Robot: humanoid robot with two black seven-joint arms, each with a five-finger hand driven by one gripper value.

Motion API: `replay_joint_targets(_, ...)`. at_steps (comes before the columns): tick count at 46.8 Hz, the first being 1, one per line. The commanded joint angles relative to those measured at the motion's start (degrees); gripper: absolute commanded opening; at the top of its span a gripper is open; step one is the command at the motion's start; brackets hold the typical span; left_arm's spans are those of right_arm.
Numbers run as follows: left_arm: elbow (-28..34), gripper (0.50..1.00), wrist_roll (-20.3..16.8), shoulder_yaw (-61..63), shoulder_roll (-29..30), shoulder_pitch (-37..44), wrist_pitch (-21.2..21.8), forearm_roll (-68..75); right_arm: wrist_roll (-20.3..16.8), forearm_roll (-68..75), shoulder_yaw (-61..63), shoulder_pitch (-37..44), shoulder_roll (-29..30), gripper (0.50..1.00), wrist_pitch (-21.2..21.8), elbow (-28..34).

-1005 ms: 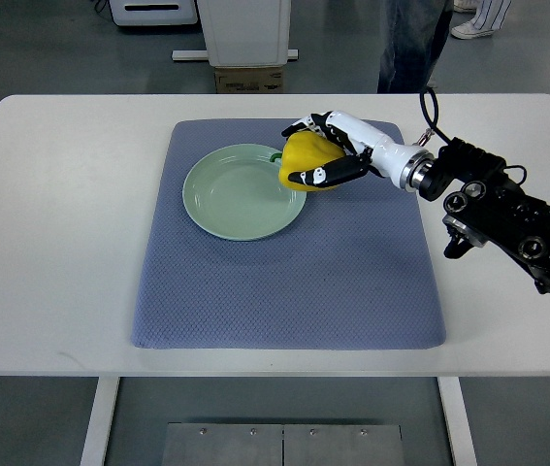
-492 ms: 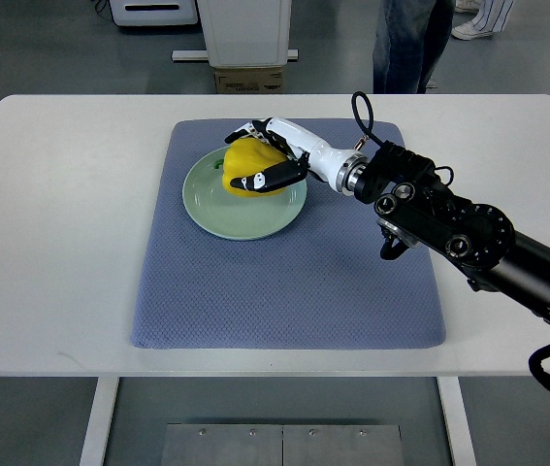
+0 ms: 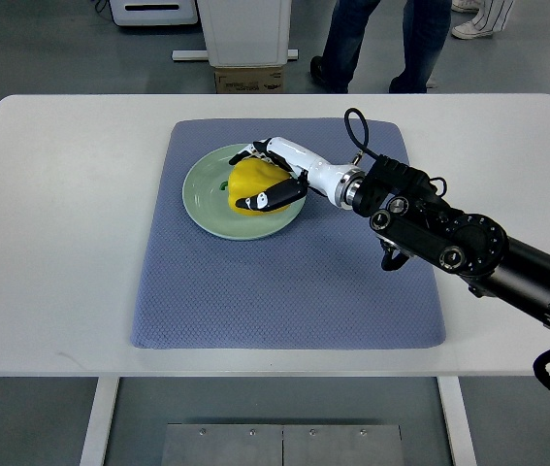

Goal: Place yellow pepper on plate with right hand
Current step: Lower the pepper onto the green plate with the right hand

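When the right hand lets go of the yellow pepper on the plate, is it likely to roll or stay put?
The yellow pepper looks rounded and glossy, so it may rock or roll slightly once the right hand releases it. The plate has a raised rim, which should probably contain it. It seems firm, keeping its shape under the fingers.

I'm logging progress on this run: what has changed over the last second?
The right hand carried the yellow bell pepper leftward from the round pale green plate's right edge to over its middle, fingers still closed on it. The plate, blue-grey mat and white table stayed put.
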Motion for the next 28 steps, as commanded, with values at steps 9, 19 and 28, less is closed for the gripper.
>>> replay_joint_targets(9, 0.02, 1.000, 0.00, 0.00, 0.00, 0.00, 0.00, 0.00, 0.00, 0.00, -1.42, 0.01, 0.00, 0.500, 0.01, 0.26)
replay_joint_targets(19, 0.02, 1.000, 0.00, 0.00, 0.00, 0.00, 0.00, 0.00, 0.00, 0.26, -1.42, -0.25, 0.00, 0.801, 0.09, 0.26)
replay_joint_targets(28, 0.02, 1.000, 0.00, 0.00, 0.00, 0.00, 0.00, 0.00, -0.17, 0.79, -1.33, -0.52, 0.00, 0.991, 0.09, 0.43)
